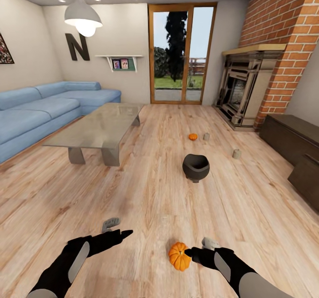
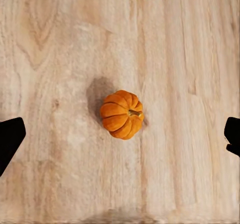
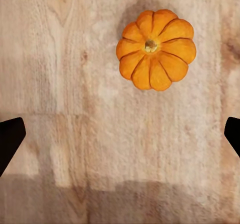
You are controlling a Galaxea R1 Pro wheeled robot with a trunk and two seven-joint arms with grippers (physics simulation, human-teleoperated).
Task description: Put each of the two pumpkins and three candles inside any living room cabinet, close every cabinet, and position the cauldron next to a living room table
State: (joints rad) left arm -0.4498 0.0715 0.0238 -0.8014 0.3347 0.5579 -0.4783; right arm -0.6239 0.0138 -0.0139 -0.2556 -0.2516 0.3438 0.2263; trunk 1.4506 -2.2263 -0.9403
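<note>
While both pumpkins still sit out on the pale wooden plank floor [image 1: 146,191], the tidying of this living room looks barely begun: a small ribbed orange pumpkin [image 1: 179,256] lies just beside the robot's right claw [image 1: 191,252], whose black fingers stand wide apart around nothing, and a second orange pumpkin [image 1: 192,136] rests far up the room near a stubby tan candle [image 1: 206,136]. Another tan candle [image 1: 237,154] stands nearer the long low dark-brown wooden cabinet [image 1: 288,136] along the right wall, its fronts apparently all shut; what it holds cannot be seen. The matte black round-bellied cauldron [image 1: 196,166] sits mid-floor, apart from the glass-topped counter with blocky grey legs [image 1: 95,129], and its dark bowl appears empty. The left claw [image 1: 116,236] hovers spread open and empty over the boards.
</note>
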